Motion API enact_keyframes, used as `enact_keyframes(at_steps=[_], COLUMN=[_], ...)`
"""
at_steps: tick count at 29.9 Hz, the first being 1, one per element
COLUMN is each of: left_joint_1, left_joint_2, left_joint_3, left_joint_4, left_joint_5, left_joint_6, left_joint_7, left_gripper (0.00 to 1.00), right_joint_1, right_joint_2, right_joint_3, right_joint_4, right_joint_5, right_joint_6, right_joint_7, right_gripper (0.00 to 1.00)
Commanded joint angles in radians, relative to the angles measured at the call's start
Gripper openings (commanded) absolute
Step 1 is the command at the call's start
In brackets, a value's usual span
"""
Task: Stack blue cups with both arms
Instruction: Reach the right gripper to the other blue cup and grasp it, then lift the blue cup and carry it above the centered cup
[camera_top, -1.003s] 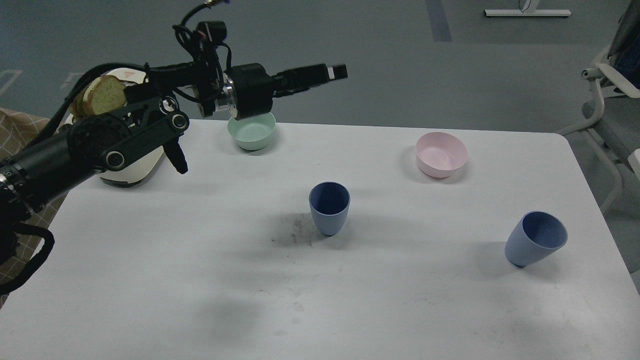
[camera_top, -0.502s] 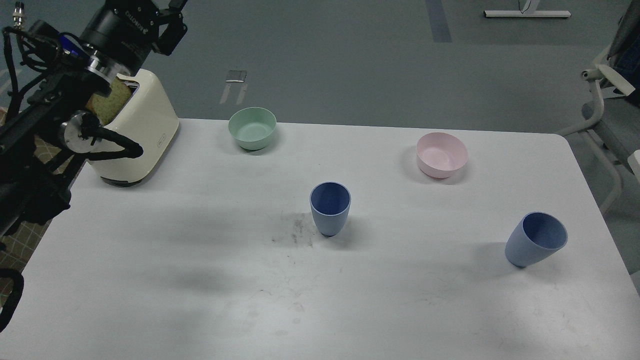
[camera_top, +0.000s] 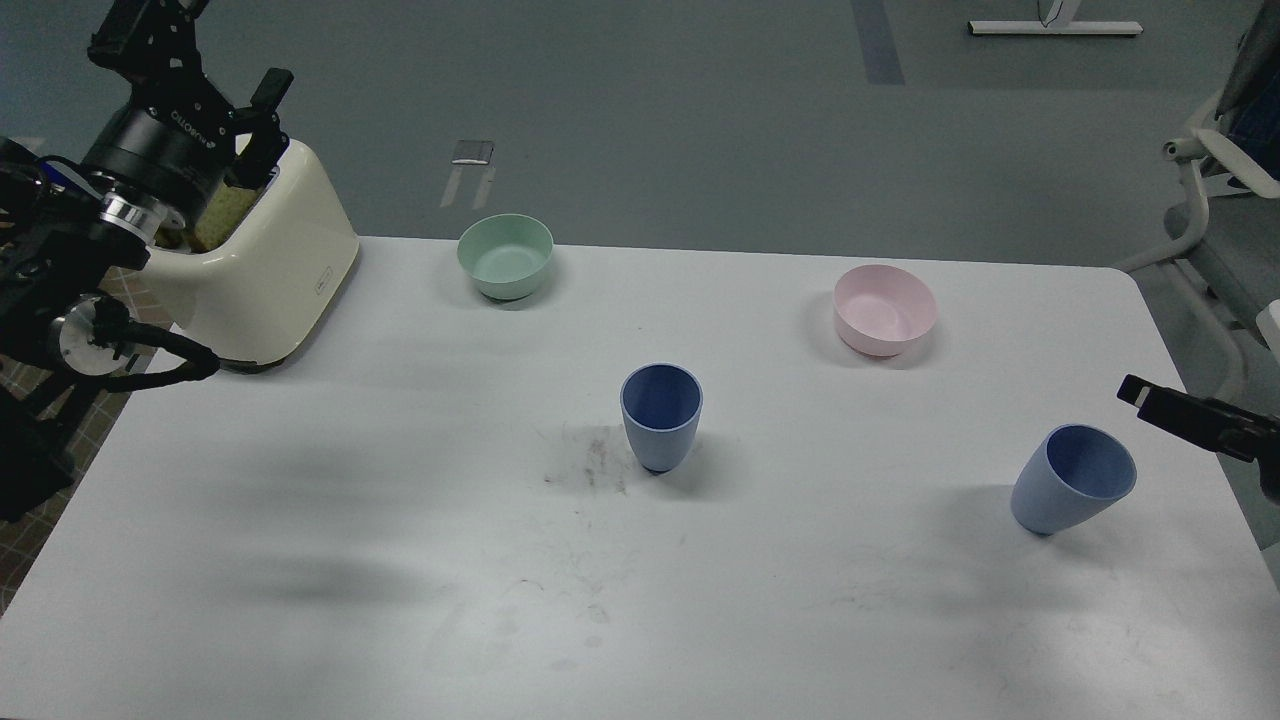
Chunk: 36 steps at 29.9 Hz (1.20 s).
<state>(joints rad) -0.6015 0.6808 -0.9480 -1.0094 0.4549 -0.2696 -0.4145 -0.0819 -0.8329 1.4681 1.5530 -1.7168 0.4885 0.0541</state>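
Note:
Two periwinkle-blue cups stand on the white table (camera_top: 300, 560). One cup (camera_top: 660, 418) is upright near the middle. The other cup (camera_top: 1072, 492) stands near the right edge. My left gripper (camera_top: 205, 60) is raised at the far left, above the toaster, its fingers spread and empty, far from both cups. My right gripper (camera_top: 1140, 392) comes in from the right edge, just above and right of the right cup and not touching it. Only its dark tip shows, so its fingers cannot be told apart.
A cream toaster (camera_top: 275, 275) with bread (camera_top: 225, 205) in it stands at the back left. A mint-green bowl (camera_top: 505, 255) and a pale-pink bowl (camera_top: 885, 308) sit at the back. Dark scuffs mark the table left of the middle cup. A chair frame (camera_top: 1215, 210) stands beyond the right edge.
My left arm has swung back from above the mint bowl to the far left over the toaster. My right gripper has come into view at the right edge. The cups have not moved.

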Motion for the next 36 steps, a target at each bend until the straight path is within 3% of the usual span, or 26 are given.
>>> enact_keyframes(at_steps=[1, 6, 9, 12, 14, 18, 26, 36], left_joint_1=[0.002, 0.003, 0.003, 0.003, 0.003, 0.003, 0.003, 0.0], left_joint_2=[-0.001, -0.007, -0.007, -0.007, -0.004, -0.006, -0.007, -0.007], left_joint_3=[0.006, 0.014, 0.014, 0.014, 0.014, 0.005, -0.002, -0.002], left_joint_4=[0.0, 0.0, 0.002, 0.002, 0.002, 0.002, 0.002, 0.002], left_joint_5=[0.01, 0.011, 0.011, 0.011, 0.011, 0.011, 0.002, 0.001], left_joint_6=[0.041, 0.043, 0.043, 0.043, 0.041, 0.04, 0.04, 0.041], left_joint_7=[0.006, 0.014, 0.014, 0.014, 0.014, 0.014, 0.011, 0.013], left_gripper=[0.97, 0.97, 0.97, 0.97, 0.97, 0.97, 0.97, 0.97], right_joint_1=[-0.027, -0.038, -0.038, -0.035, -0.033, -0.029, -0.019, 0.059], right_joint_2=[0.006, 0.047, 0.074, 0.075, 0.077, 0.08, 0.09, 0.08], right_joint_3=[-0.002, -0.005, -0.017, -0.04, -0.058, -0.081, -0.08, 0.004], right_joint_4=[-0.005, -0.011, -0.011, -0.011, -0.011, -0.011, -0.01, -0.004], right_joint_5=[-0.027, -0.105, -0.141, -0.144, -0.144, -0.144, -0.144, -0.129], right_joint_6=[0.0, 0.0, 0.0, 0.0, 0.0, 0.0, 0.0, 0.0], right_joint_7=[-0.002, -0.006, -0.01, -0.022, -0.043, -0.054, -0.059, -0.048], right_gripper=[0.99, 0.93, 0.83, 0.7, 0.52, 0.42, 0.01, 0.0])
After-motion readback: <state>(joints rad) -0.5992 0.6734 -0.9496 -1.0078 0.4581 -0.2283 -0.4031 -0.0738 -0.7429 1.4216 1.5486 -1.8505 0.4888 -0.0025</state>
